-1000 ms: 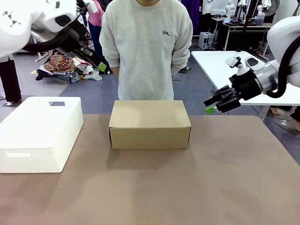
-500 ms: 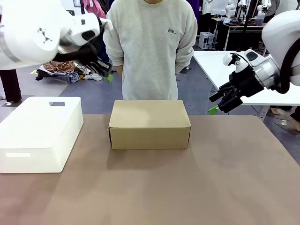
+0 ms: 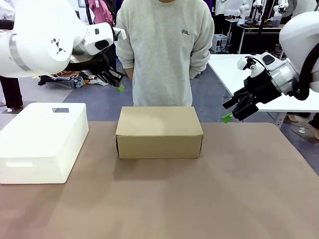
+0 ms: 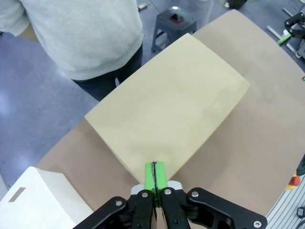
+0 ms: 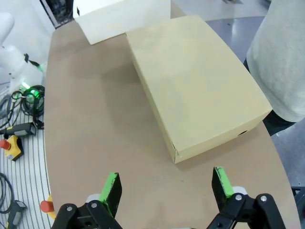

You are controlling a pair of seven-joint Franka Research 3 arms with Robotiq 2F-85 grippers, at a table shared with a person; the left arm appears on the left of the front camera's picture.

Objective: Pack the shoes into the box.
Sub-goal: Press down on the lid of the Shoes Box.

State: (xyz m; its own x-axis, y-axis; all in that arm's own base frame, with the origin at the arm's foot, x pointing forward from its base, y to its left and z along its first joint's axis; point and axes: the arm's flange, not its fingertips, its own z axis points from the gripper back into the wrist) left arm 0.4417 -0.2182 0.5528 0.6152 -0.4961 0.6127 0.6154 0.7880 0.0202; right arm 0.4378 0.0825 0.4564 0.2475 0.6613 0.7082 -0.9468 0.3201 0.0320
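A brown table (image 3: 209, 199) in a busy lab, with a person in a grey sweatshirt (image 3: 162, 50) standing at its far edge. The brown cardboard shoebox (image 3: 159, 132) sits shut near the middle of that far edge, its lid flat — no shoes are visible anywhere, so whether they are already inside cannot be told. A white storage box (image 3: 42, 142) rests at the table's left edge, apart from the box.

Both arms hang in the air, holding nothing. The left gripper (image 4: 155, 175) hovers above the box's left rear corner with its 2 green pads pressed together; the right gripper (image 5: 166, 186) floats off the table's right rear corner, jaws spread wide.

If the shoes are inside, the packing looks finished; if not, the lid must first be lifted. The whole near half of the table lies bare, and free surface on both sides of the box gives either arm a clear approach.
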